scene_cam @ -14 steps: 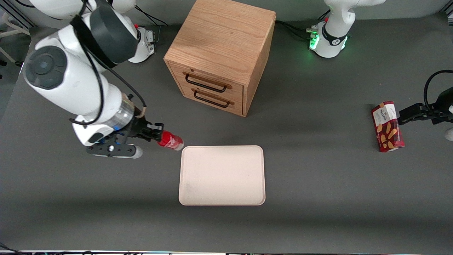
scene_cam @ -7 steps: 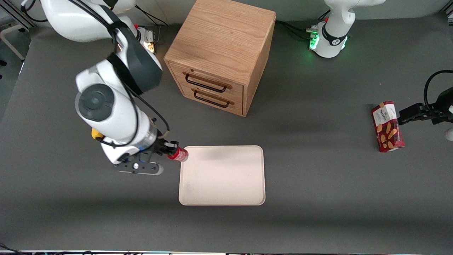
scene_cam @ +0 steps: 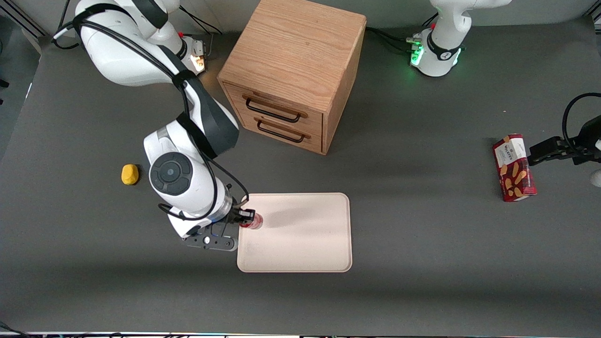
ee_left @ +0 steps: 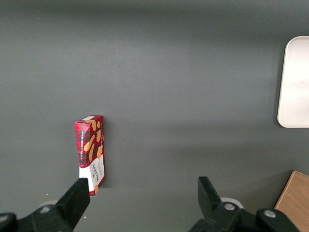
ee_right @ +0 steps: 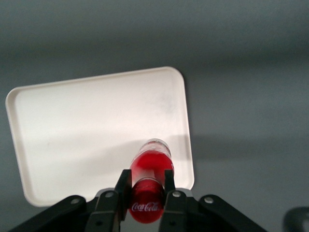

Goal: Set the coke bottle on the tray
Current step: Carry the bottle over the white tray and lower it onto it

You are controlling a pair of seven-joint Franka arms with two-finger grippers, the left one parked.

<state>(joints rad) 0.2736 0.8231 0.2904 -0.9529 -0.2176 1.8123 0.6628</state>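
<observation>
The coke bottle [scene_cam: 253, 220] is being held clamped between the two fingers of the gripper [scene_cam: 245, 218], jaws closed on the labelled body, as seen in the right wrist view [ee_right: 147, 186]. The bottle is being carried above the tray [scene_cam: 305, 249], over the tray edge nearest the working arm's end of the table; contact with the tray surface cannot be told. From tray centre, the bottle is sitting at roughly 9 o'clock in the front view. In the wrist view the tray [ee_right: 72, 125] is being seen beneath the bottle, the bottle's free end pointing over the tray floor.

A yellow lump [scene_cam: 129, 174] is lying on the grey table [scene_cam: 422, 263], well apart from the tray, toward the working arm's end. The wooden drawer cabinet [scene_cam: 293, 70] is standing at about 12 o'clock from the tray, farther from the front camera. A red biscuit box [scene_cam: 514, 167] is lying toward the parked arm's end, also visible in the left wrist view [ee_left: 91, 147].
</observation>
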